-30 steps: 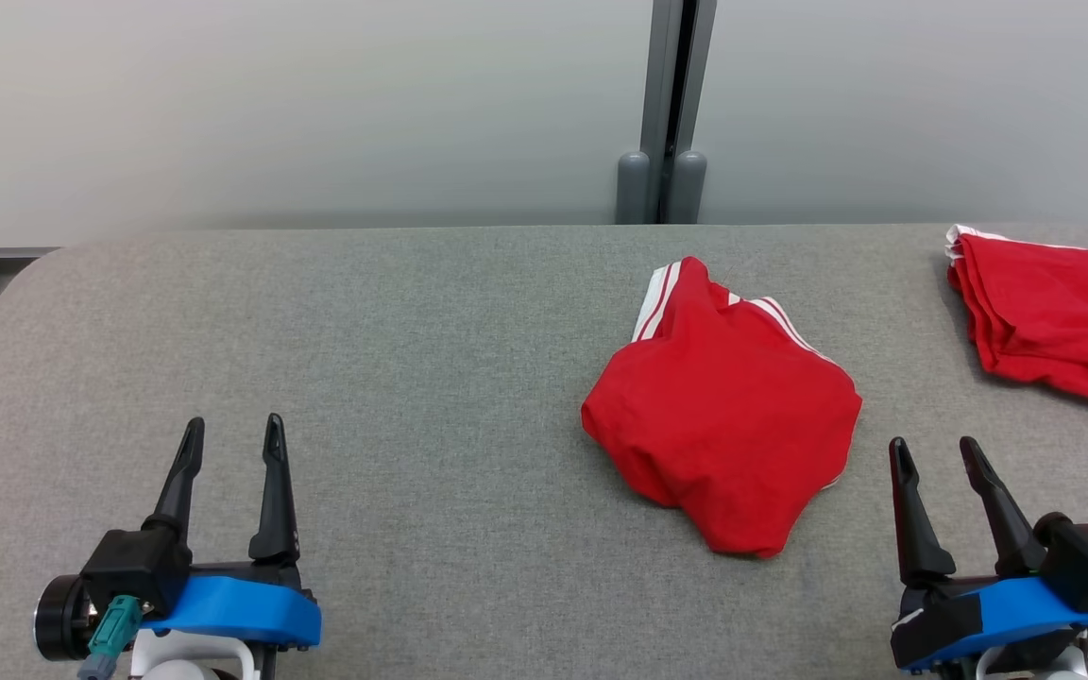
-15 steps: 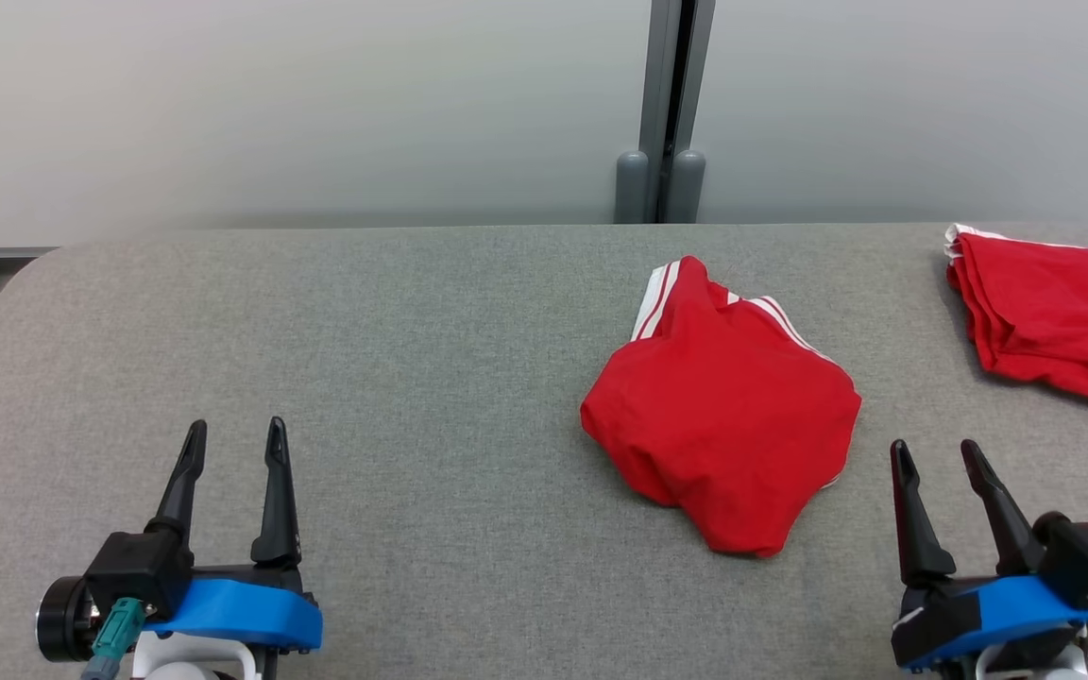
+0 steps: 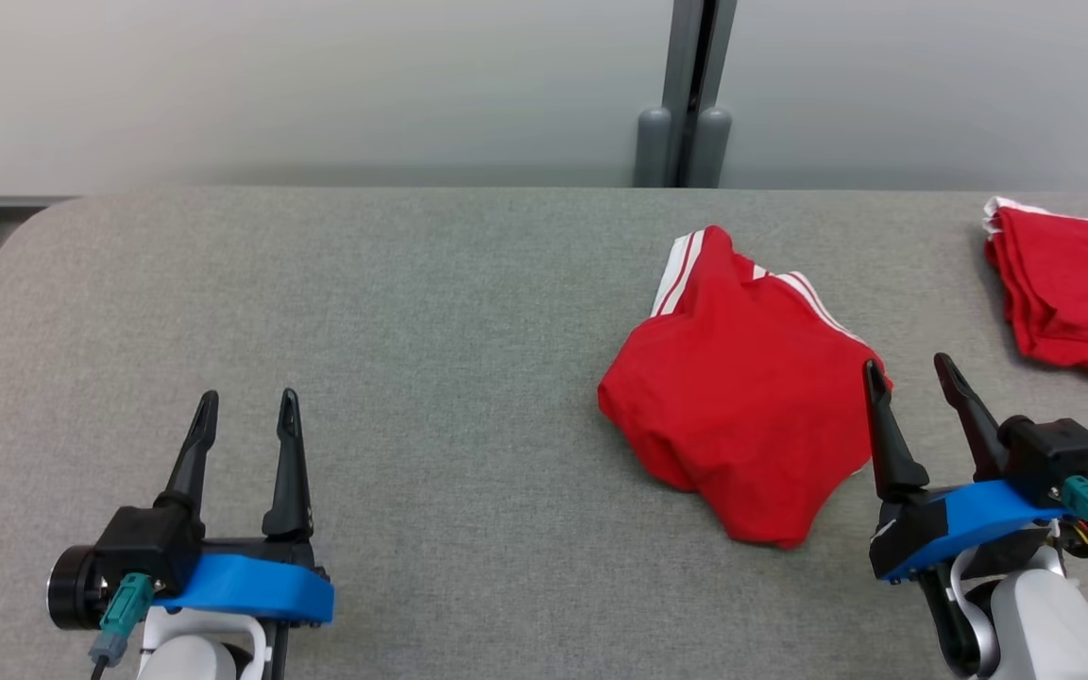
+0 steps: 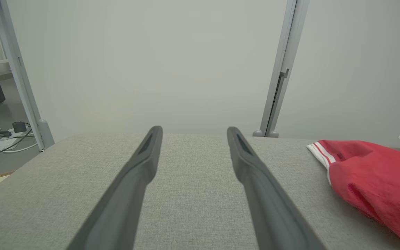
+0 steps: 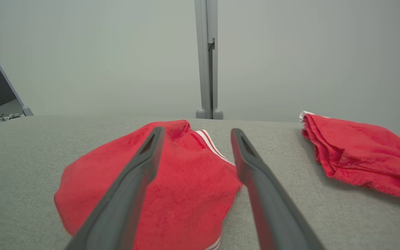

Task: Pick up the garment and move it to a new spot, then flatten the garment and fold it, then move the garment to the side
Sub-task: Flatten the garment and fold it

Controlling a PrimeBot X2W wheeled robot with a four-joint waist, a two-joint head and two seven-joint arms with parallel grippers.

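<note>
Garment (image 3: 742, 416): red, crumpled, right of centre on bench (image 3: 412, 312). Right gripper (image 3: 908, 365): wide, empty, just beside it. Left gripper (image 3: 248, 397): wide, empty (well apart). Folded pile (image 3: 1073, 293): far right.

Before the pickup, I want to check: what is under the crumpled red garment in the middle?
The garment lies on the grey table, and bare table surface shows around it. Anything beneath its folds is covered and cannot be seen.
</note>
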